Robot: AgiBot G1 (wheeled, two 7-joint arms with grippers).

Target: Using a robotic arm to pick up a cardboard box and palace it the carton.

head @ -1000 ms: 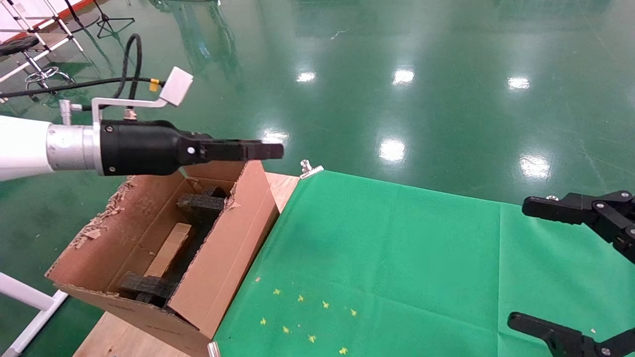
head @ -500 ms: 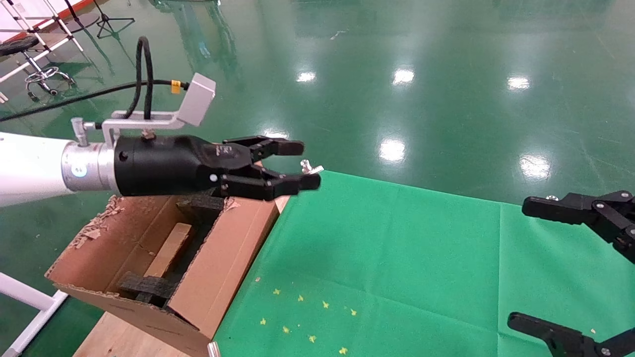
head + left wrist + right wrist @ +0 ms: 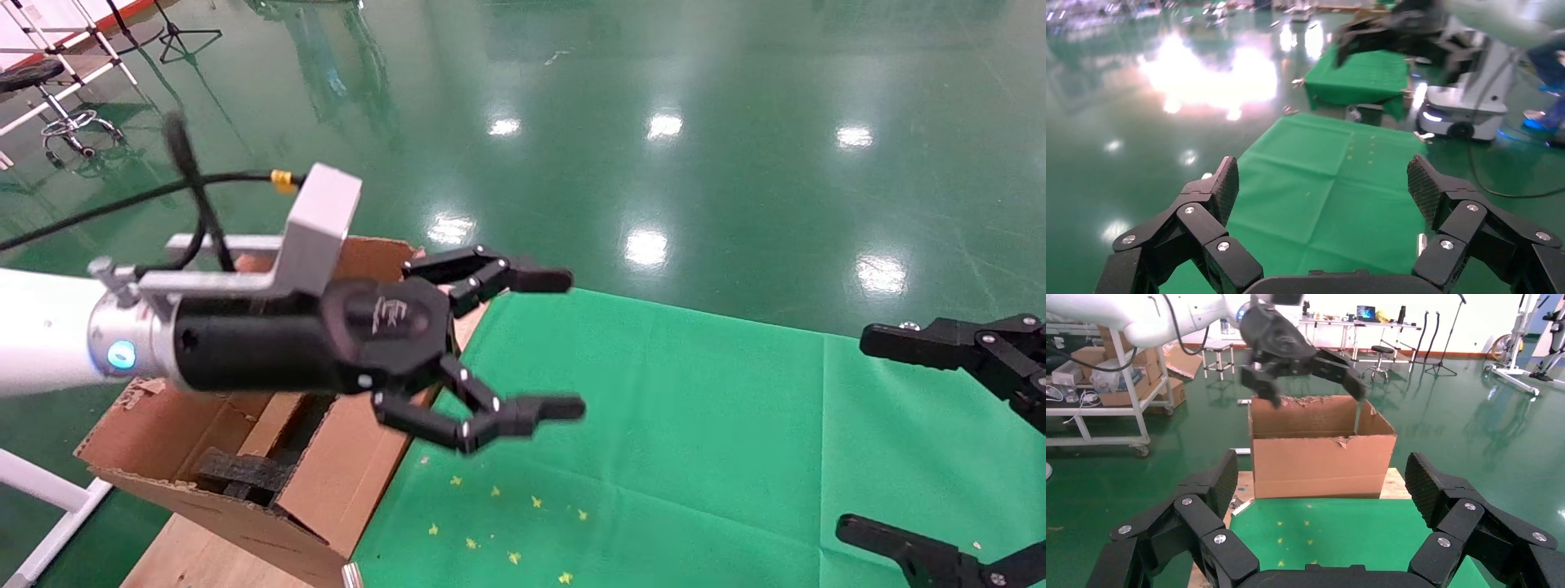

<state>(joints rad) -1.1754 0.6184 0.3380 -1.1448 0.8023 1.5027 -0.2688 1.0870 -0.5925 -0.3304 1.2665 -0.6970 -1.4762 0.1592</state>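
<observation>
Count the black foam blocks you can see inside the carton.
1 shows clearly: a black foam block at the near end of the carton. The left hand and its arm cover the far end, so more may be hidden.

Besides the yellow marks on the green cloth, only one mark showed: a small pale logo, shaped somewhat like a stylised letter E, on the round black housing of the left gripper (image 3: pixel 523 343), just behind its spread fingers. It was too small and blurred to read as a brand name. The carton (image 3: pixel 1322 454) beside that gripper bore no print that could be made out, and neither did the green cloth (image 3: pixel 654 425) under it.
</observation>
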